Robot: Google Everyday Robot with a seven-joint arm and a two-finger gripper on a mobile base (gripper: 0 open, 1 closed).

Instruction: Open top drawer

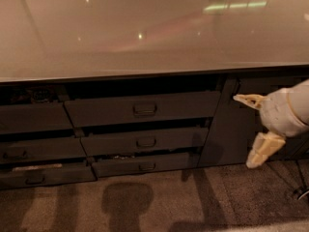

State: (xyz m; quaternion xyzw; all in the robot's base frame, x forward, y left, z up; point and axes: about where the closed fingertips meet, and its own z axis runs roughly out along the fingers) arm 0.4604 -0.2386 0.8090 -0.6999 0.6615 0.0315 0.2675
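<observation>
The top drawer (145, 108) is the widest dark grey front under the counter edge, with a small rectangular centre handle (145, 109). It stands out slightly from the cabinet, with a dark gap above it. My gripper (254, 125) is at the right of the view, in front of the tall cabinet door (227, 124) and well to the right of the drawer handle. Its two pale fingers are spread apart, one fingertip (246, 99) above and one (258, 153) below, holding nothing.
A glossy pale countertop (145, 33) overhangs the drawers. Two slimmer drawers (146, 141) sit below the top one, also partly out. More drawers (34, 149) are on the left. Grey carpet floor (154, 202) lies in front. A cable (301, 192) lies at the far right.
</observation>
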